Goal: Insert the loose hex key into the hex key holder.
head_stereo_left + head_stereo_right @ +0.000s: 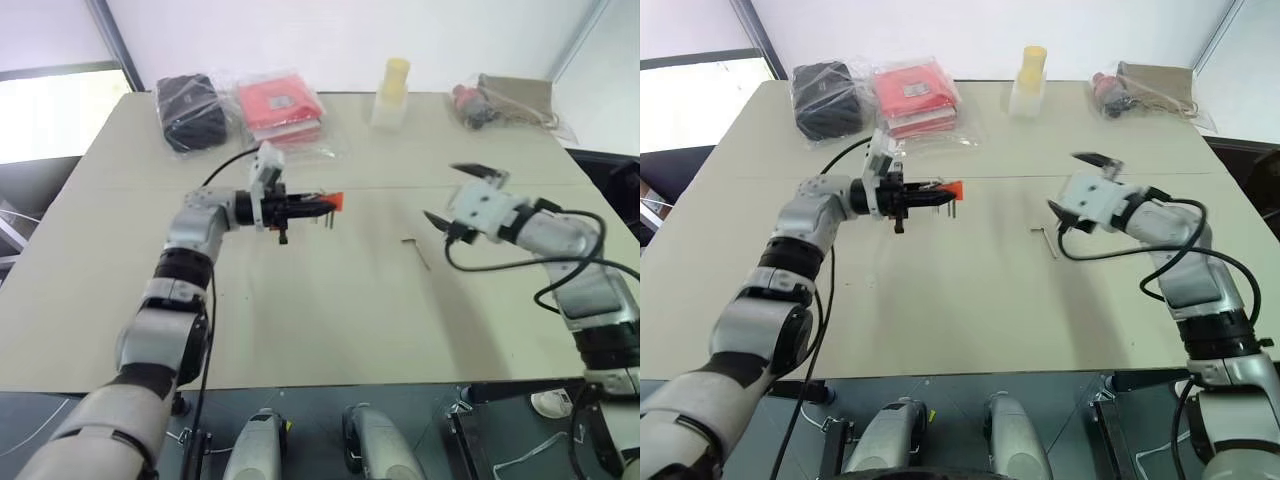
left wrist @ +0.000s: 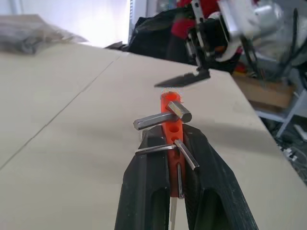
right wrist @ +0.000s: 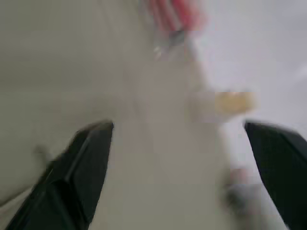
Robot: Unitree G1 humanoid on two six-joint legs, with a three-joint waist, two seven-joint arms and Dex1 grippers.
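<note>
The hex key holder, a small orange-red clip with several short metal keys sticking out, hangs above the table's middle left. My left gripper is shut on it and points level toward the right. In the left wrist view the holder sticks up between the two black fingers. The loose hex key, a thin grey L-shaped rod, lies bare on the table to the right of centre. My right gripper hovers just right of the key and above it, wide open with nothing between its fingers.
Along the table's far edge lie a black bag, a red plastic-wrapped packet, a yellow-capped bottle and a clear bag of items. The beige table stretches bare toward its front edge.
</note>
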